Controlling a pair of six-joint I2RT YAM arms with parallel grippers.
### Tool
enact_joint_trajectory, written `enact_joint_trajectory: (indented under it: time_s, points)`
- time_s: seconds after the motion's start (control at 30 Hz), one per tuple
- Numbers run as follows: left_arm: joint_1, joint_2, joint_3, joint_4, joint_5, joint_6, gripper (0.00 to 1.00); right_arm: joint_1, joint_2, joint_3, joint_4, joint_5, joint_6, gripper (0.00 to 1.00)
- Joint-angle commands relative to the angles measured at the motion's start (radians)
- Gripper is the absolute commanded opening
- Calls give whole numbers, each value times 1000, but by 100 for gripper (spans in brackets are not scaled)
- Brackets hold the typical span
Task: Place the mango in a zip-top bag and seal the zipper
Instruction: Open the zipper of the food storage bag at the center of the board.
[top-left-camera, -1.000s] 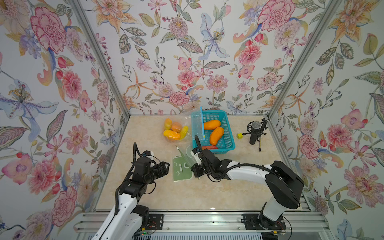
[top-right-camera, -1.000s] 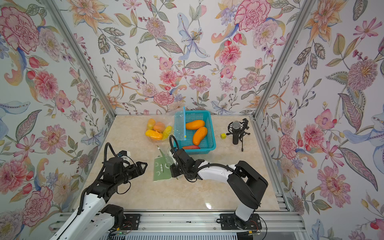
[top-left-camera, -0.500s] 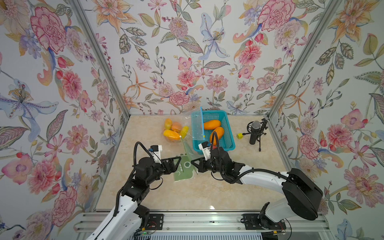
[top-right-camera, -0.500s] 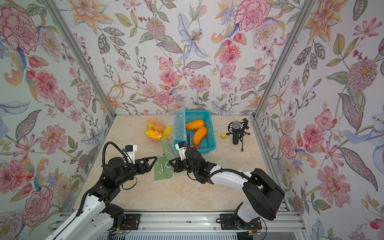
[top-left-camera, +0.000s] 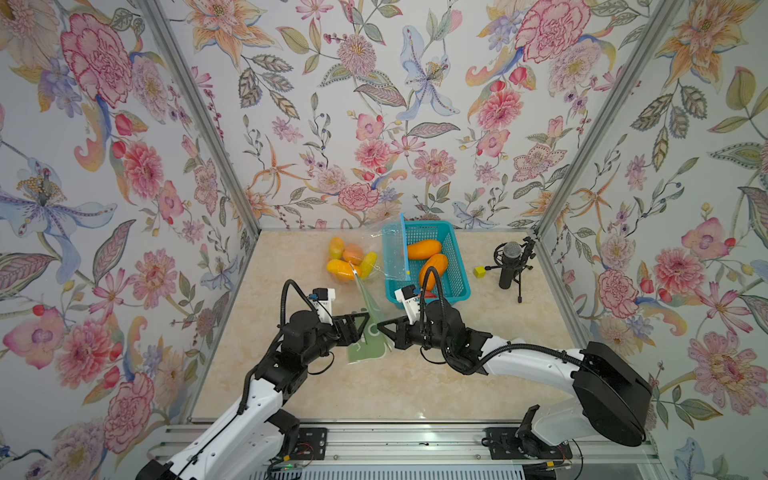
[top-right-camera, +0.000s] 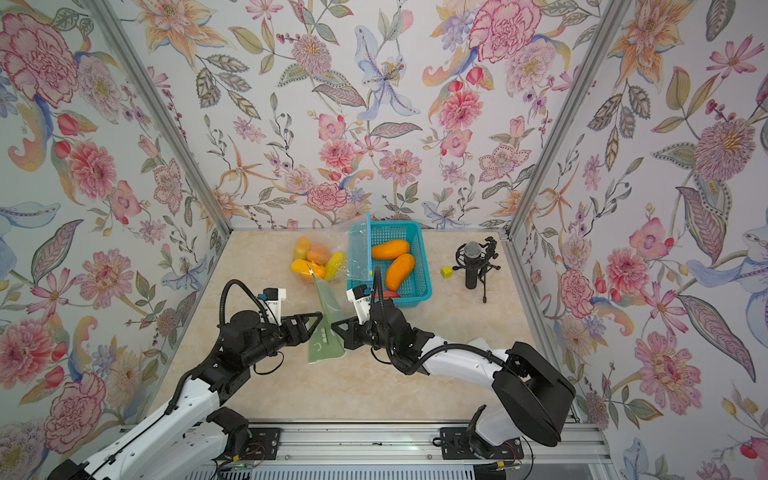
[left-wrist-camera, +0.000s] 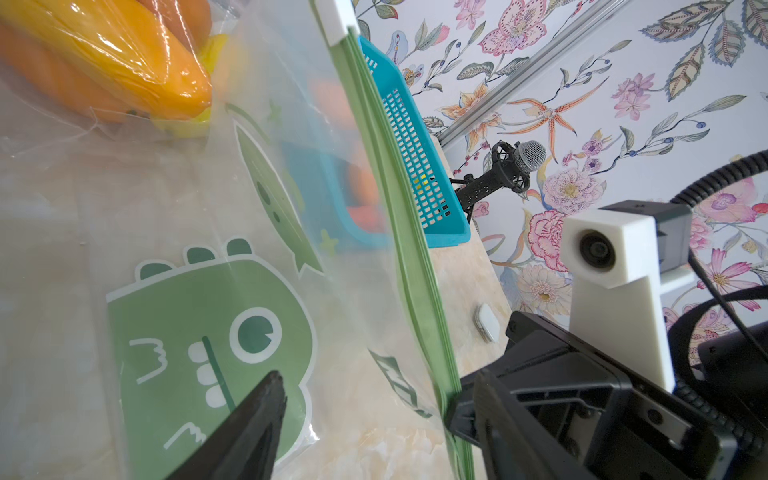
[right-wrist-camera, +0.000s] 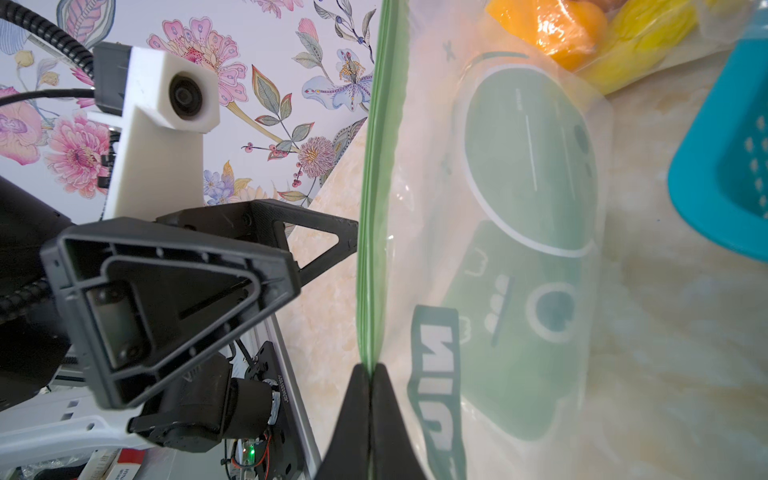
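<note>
I am holding my left gripper (top-left-camera: 360, 328) open beside the zip-top bag (top-left-camera: 368, 347). Its two fingers are standing apart with nothing between them. In the left wrist view one fingertip (left-wrist-camera: 266, 399) is hovering in front of the printed green dinosaur face, and I cannot tell whether it is touching the film.

The bag is hanging up off the table (top-left-camera: 374, 395) between my two grippers. Its green zipper strip (right-wrist-camera: 374, 187) is running away from me toward the white slider (left-wrist-camera: 334, 20) at its far end. The two sides of the strip are lying pressed together along the part I can see, so I am judging the mouth as not yet opened. Through the film the bag is looking empty.

Behind the bag, a clear sack of yellow and orange fruit (top-left-camera: 349, 262) is lying on the table, apart from my work.

My right gripper (right-wrist-camera: 369, 374) is clamping shut on the near end of the zipper strip and carrying the bag by it.

Further right, two mangoes (top-left-camera: 424, 249) are lying in the blue basket (top-left-camera: 458, 270), neither of them picked. Past that, a small yellow cube (top-left-camera: 480, 272) and a microphone (top-left-camera: 510, 266) on its stand are sitting near the wall.

So I am reckoning myself early in the job. The bag is in hand, but parting its mouth, fetching a mango, dropping it inside and running the zipper closed all remain.
</note>
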Motion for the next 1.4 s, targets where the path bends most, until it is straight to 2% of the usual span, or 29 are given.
enact_joint_trajectory:
  time_s: [0.0, 0.23, 0.3, 0.47, 0.67, 0.73, 1.13, 1.37]
  points:
    - [-15, 11, 14, 44, -23, -12, 73, 11, -32, -17, 49, -6, -5, 0]
    - [-28, 41, 21, 64, -26, -10, 71, 25, -34, -11, 42, -5, -27, 0]
    - [-29, 49, 23, 66, -28, -7, 64, 26, -36, -16, 48, -1, -23, 0]
    - [-33, 60, 20, 70, -27, -4, 59, 31, -42, -24, 69, -8, -33, 0]
    - [-38, 71, 31, 83, -20, -7, 64, 45, -32, -1, 37, 0, -59, 0]
    - [-41, 72, 38, 79, -24, -3, 61, 49, -29, 3, 37, -2, -62, 0]
    - [-51, 100, 65, 60, -11, 19, 1, 62, -48, 10, -1, 46, -81, 0]
    - [-51, 159, 259, -301, -72, 189, 0, 10, -128, -13, -152, 243, -20, 0]
